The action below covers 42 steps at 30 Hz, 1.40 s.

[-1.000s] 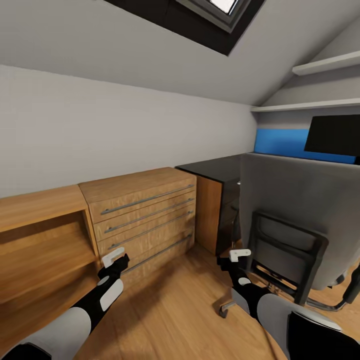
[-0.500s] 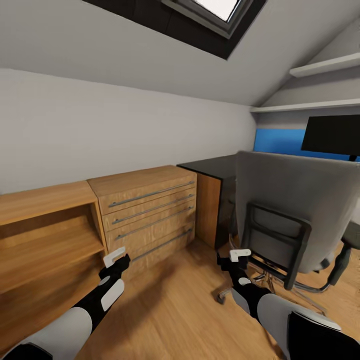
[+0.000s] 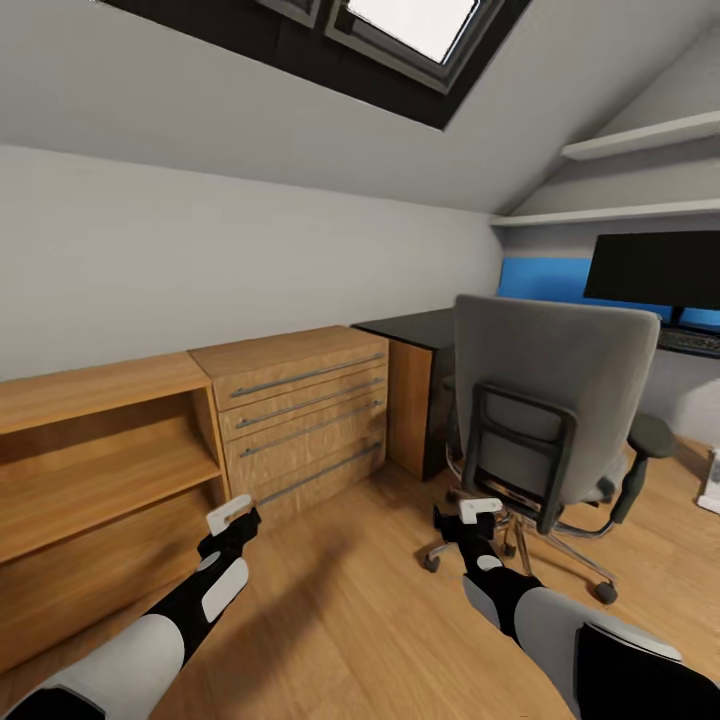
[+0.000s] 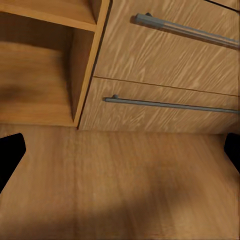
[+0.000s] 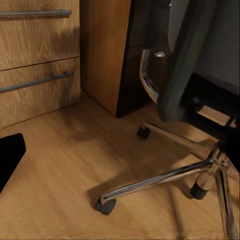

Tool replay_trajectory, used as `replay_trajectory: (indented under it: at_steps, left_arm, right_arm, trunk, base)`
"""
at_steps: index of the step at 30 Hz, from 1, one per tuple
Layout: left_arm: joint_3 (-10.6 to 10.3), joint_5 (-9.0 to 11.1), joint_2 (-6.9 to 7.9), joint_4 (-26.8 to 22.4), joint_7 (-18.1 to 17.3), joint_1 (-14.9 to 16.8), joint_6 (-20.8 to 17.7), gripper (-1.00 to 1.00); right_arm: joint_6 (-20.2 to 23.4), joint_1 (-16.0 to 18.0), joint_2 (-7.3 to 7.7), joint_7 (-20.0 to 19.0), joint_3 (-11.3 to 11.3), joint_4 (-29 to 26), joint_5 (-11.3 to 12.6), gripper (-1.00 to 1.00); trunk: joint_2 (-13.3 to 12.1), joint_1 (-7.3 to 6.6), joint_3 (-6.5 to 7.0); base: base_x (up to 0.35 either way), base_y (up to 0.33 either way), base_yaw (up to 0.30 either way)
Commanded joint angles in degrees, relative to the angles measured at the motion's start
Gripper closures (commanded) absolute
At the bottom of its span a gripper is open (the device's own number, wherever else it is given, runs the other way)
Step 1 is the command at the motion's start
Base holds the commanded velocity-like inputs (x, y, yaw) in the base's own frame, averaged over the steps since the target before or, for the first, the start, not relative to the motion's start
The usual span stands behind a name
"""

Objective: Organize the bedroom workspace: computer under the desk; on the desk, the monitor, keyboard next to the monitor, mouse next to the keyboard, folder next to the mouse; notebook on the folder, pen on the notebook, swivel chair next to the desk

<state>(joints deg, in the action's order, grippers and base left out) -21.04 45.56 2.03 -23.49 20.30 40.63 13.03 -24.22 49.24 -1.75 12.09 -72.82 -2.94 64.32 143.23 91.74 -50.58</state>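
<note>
The swivel chair (image 3: 545, 400) stands with its grey back toward me, in front of the black-topped desk (image 3: 410, 328). Its chrome base and casters (image 5: 165, 180) also appear in the right wrist view. The monitor (image 3: 650, 268) stands on the desk at the right, with the dark keyboard (image 3: 690, 340) below it. My left gripper (image 3: 232, 515) hangs open over the floor before the drawer chest. My right gripper (image 3: 470, 515) is open, low and just short of the chair's base. The chair's back hides its seat. The folder, notebook, pen, mouse and computer are out of view.
A light wooden drawer chest (image 3: 300, 410) stands against the wall left of the desk. An open wooden shelf unit (image 3: 100, 450) is further left. A white boxy object (image 3: 712, 480) sits on the floor at the right edge. Bare wooden floor (image 3: 350, 620) lies between my arms.
The whole view has shifted: the camera has backed off and turned, so the chair looks smaller and more of the monitor and desk show. Both arms hold the same pose.
</note>
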Motion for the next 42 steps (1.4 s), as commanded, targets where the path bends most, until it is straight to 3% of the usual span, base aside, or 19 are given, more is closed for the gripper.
replay_trajectory:
  at_steps: [1,10,19,26,39,42]
  left_arm:
    - [-0.5,0.5,0.07,-0.1,0.4,0.0,0.2,-1.0]
    - [-0.5,0.5,0.03,-0.1,0.4,0.0,0.2,-1.0]
    - [-0.5,0.5,-0.41,-0.1,0.4,0.0,0.2,-1.0]
    - [-1.5,0.5,-1.73,-0.1,0.3,0.0,0.2,-1.0]
    - [-16.4,0.5,-2.71,0.0,0.3,0.0,0.1,-1.0]
    - [-18.2,0.5,-2.9,0.0,0.4,0.0,0.1,-1.0]
  right_arm:
    - [0.0,0.0,-0.01,0.4,-0.5,0.0,0.2,-1.0]
    - [0.0,0.0,-0.01,0.3,-0.5,0.0,0.2,-1.0]
    - [0.0,0.1,-0.01,0.3,-0.5,0.0,0.2,-1.0]
    - [0.0,0.0,-0.01,0.2,-0.5,0.0,0.2,-1.0]
    - [0.0,0.0,-0.09,0.2,-0.6,0.0,0.2,-1.0]
    - [0.0,-0.1,-0.09,0.2,-0.6,0.0,0.2,-1.0]
  trunk:
    - [0.0,-0.04,-0.04]
    - [0.0,-0.04,0.23]
    - [0.0,-0.04,0.55]
    - [0.0,-0.04,0.8]
    - [0.0,-0.04,1.26]
    - [0.0,-0.04,1.35]
  base:
    - [-0.22,0.0,-0.141]
    - [-0.076,0.001,-0.209]
    - [-0.004,0.227,-0.242]
    - [0.0,0.298,-0.245]
    - [0.0,0.117,-0.258]
    - [0.0,0.047,-0.272]
